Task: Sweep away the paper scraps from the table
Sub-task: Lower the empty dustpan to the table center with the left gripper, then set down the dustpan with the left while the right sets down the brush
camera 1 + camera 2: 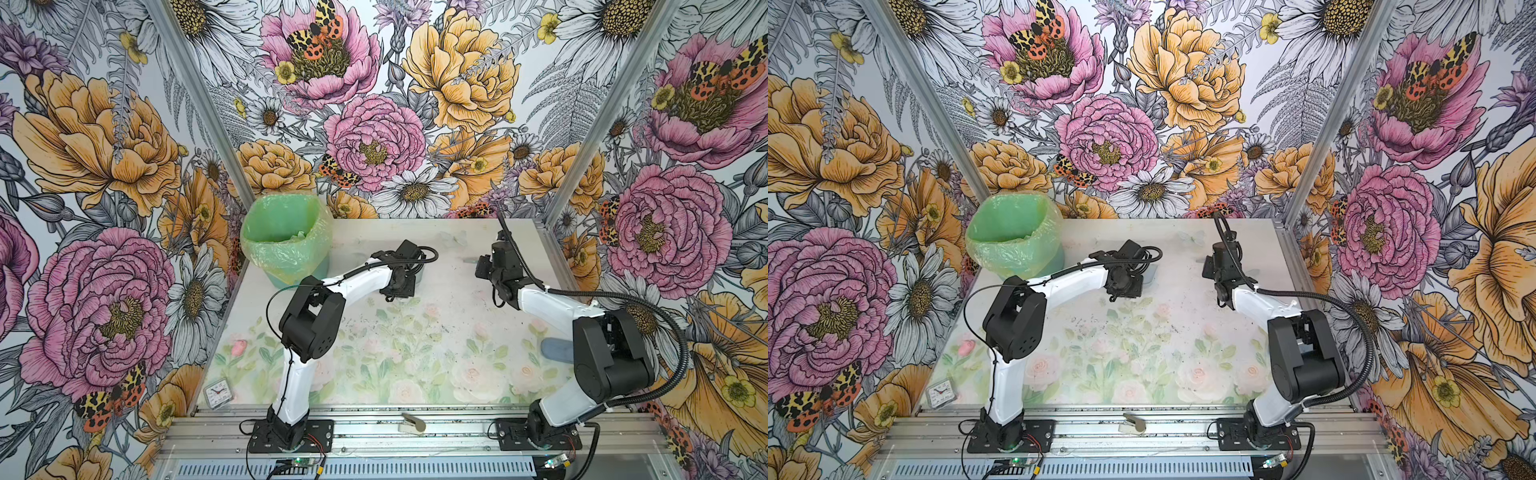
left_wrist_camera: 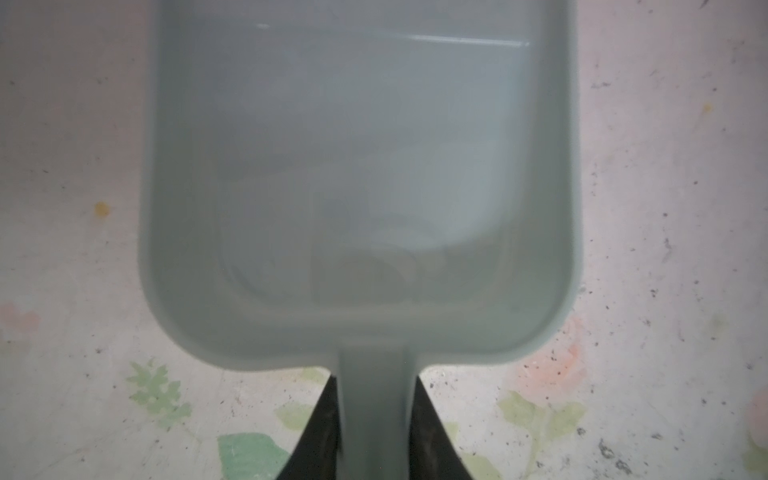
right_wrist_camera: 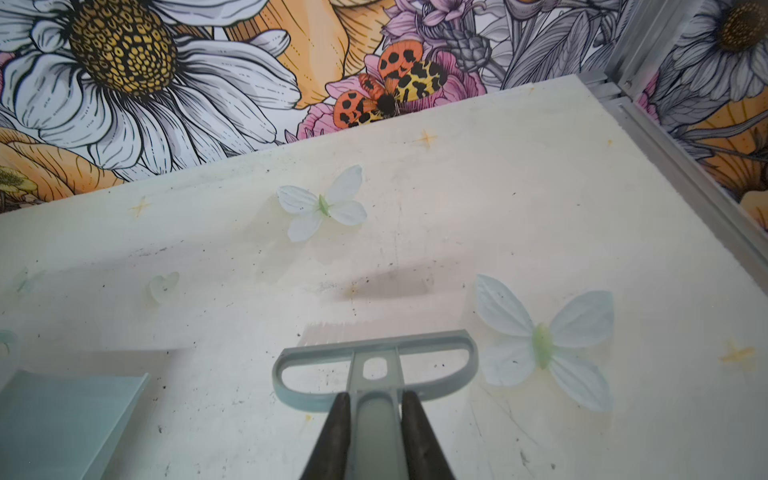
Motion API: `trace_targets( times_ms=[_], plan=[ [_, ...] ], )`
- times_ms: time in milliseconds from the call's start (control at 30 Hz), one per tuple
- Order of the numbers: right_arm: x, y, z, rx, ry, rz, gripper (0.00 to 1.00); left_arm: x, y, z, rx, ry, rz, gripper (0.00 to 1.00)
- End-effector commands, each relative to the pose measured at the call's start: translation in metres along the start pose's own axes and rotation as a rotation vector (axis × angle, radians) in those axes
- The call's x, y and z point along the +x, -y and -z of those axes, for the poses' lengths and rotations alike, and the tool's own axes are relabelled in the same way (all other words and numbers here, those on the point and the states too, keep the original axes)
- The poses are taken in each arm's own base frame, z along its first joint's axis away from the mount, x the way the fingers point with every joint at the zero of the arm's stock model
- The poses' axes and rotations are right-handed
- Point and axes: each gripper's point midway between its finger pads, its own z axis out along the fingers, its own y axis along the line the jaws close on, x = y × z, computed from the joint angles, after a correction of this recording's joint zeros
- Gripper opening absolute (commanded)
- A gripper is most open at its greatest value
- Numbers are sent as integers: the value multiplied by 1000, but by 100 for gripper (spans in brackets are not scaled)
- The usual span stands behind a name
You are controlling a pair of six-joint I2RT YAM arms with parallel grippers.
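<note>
Two arms in both top views: my left arm (image 1: pixel 361 278) reaches just beside the green-lined bin (image 1: pixel 286 232), right arm (image 1: pixel 548 301) well apart from it. What look like paper scraps (image 1: pixel 300 237) lie inside the bin, apart from both tools. Left wrist: left gripper (image 2: pixel 374 386) clamped on my dustpan (image 2: pixel 357 187) handle, table (image 2: pixel 62 166) underneath. Right wrist: right gripper (image 3: pixel 376 399) pinching the brush (image 3: pixel 415 343) handle over the table.

The grey-blue plastic dustpan (image 2: pixel 357 187) looks blurry in the left wrist view, and its front runs off the picture's edge. In both top views the left arm (image 1: pixel 365 278) covers most of it. The handle of the grey-blue plastic brush (image 3: pixel 376 365) and the right tool (image 3: pixel 376 399) are cut off by the edge.
</note>
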Motion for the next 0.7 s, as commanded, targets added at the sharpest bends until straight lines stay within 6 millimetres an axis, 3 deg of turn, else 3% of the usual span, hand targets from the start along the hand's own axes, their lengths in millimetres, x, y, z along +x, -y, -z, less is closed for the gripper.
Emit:
trace_targets(
  times_ms=[0, 667],
  plan=[
    [2, -6, -3, 5, 14, -7, 0, 2, 0, -9, -15, 10, 16, 25],
    [37, -15, -5, 14, -45, 13, 0, 9, 8, -11, 0, 4, 15, 42]
  ],
)
